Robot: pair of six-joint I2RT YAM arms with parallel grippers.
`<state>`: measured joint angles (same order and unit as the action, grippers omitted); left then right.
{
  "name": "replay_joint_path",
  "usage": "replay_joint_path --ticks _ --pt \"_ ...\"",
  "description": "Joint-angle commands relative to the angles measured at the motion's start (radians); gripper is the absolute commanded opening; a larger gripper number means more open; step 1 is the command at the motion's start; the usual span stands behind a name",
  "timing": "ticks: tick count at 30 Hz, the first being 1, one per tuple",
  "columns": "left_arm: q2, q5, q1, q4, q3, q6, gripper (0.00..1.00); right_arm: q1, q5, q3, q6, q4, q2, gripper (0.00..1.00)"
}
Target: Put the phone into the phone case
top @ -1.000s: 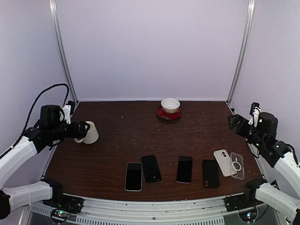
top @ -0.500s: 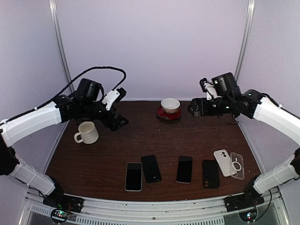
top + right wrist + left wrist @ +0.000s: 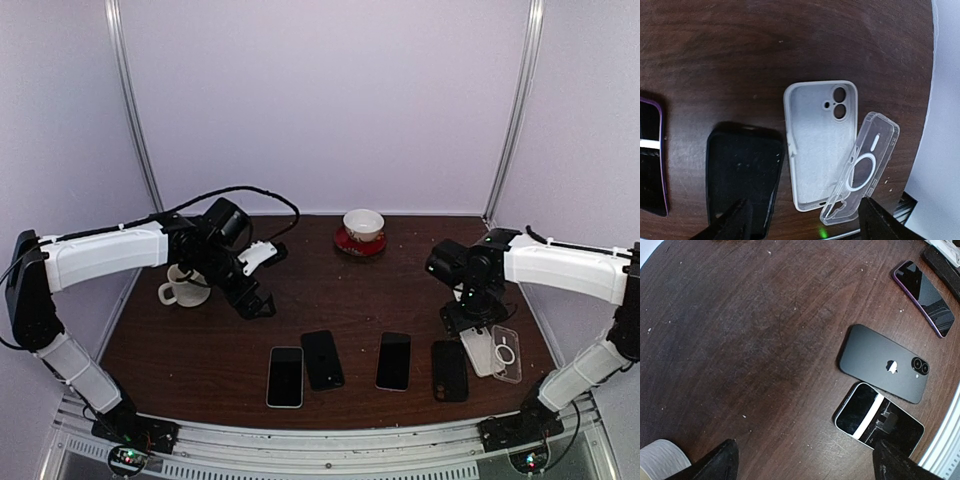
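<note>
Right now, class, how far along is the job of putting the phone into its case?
Done: nothing; the black phone lies bare on the table, the white case empty. In hand: nothing gripped; the right gripper hovers open above the white case, the left gripper open near that phone. Left: grasp a phone and seat it in the case.

Three phones (image 3: 393,361) lie left of three cases (image 3: 449,370) (rightmost two overlapping).
</note>
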<state>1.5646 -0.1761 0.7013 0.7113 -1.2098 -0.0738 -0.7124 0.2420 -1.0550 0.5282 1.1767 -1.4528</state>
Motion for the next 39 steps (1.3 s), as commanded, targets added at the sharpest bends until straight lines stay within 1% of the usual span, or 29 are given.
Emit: replay_joint_path --ticks 1,3,4,6,7,8,9,10,11,13,16,19,21,27,32,36,39 --pt "-0.027 0.001 -0.002 -0.003 -0.007 -0.013 0.98 0.097 -0.098 0.075 0.021 -0.119 0.052 0.69" --pt "-0.026 0.007 -0.002 -0.005 -0.004 -0.014 0.97 0.092 -0.136 0.08 0.027 -0.137 0.051 0.56" --pt "-0.025 0.008 -0.002 -0.006 -0.003 -0.012 0.98 0.073 -0.136 0.072 0.036 -0.135 0.048 0.54" --pt "-0.022 0.001 -0.002 -0.006 -0.004 -0.009 0.98 -0.008 -0.142 0.028 0.054 -0.137 0.024 0.54" --pt "-0.022 -0.004 -0.002 -0.005 -0.005 -0.007 0.98 -0.038 -0.167 0.009 0.067 -0.152 -0.005 0.57" --pt "-0.022 -0.005 -0.002 -0.005 -0.005 -0.007 0.98 -0.057 -0.181 0.001 0.087 -0.169 -0.021 0.63" --pt "-0.02 -0.005 -0.002 -0.006 -0.005 -0.006 0.98 -0.073 -0.202 -0.004 0.111 -0.194 -0.048 0.77" --pt "-0.019 -0.005 -0.002 -0.006 -0.004 -0.006 0.98 -0.088 -0.213 -0.012 0.144 -0.218 -0.08 0.95" --pt "-0.019 -0.002 -0.002 -0.006 -0.003 -0.007 0.98 -0.107 -0.211 -0.028 0.177 -0.218 -0.115 0.99" --pt "-0.017 0.012 0.0 -0.006 -0.001 -0.008 0.98 -0.169 -0.162 -0.074 0.245 -0.217 -0.181 0.99" --pt "-0.011 0.025 0.0 -0.006 0.0 -0.007 0.97 -0.262 -0.109 -0.131 0.329 -0.26 -0.256 0.99" --pt "-0.008 0.013 0.0 -0.005 -0.001 -0.004 0.98 -0.305 -0.083 -0.165 0.394 -0.284 -0.308 0.99" --pt "-0.005 0.011 0.001 -0.006 0.0 -0.002 0.98 -0.326 -0.085 -0.173 0.409 -0.305 -0.334 0.99" --pt "-0.006 0.01 0.002 -0.006 0.0 -0.002 0.98 -0.349 -0.127 -0.148 0.447 -0.323 -0.392 0.99" --pt "-0.005 0.011 0.003 -0.006 0.0 -0.001 0.98 -0.351 -0.136 -0.064 0.475 -0.338 -0.35 0.99" --pt "-0.002 0.007 0.004 -0.006 0.0 0.0 0.98 -0.347 -0.137 -0.021 0.459 -0.317 -0.312 0.99" --pt "0.0 0.007 0.005 -0.006 0.0 -0.001 0.97 -0.332 -0.199 0.015 0.426 -0.364 -0.311 0.99"
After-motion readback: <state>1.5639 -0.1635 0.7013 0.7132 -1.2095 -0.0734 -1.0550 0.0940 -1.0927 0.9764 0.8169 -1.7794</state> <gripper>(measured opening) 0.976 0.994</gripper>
